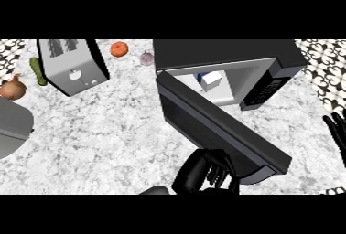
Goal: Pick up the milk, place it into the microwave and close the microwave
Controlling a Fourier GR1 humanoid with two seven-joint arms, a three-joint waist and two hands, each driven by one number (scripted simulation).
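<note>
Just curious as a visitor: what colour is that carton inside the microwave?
White with blue, seen in the head view: the milk carton inside the microwave.

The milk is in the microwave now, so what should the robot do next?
Probably push the microwave door closed with the left robot hand, which is at the door's outer end. The milk carton is inside the microwave, and the door is wide open. The right robot hand rests at the right edge.

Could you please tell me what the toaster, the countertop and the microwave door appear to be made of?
The toaster looks like brushed or polished metal: light grey, evenly shaded sides with dark slots on top. The countertop seems to be stone, perhaps marble or granite, judging by its white-grey speckled veining. The microwave door appears to be dark, matte plastic or painted metal; the view leaves that open.
</note>
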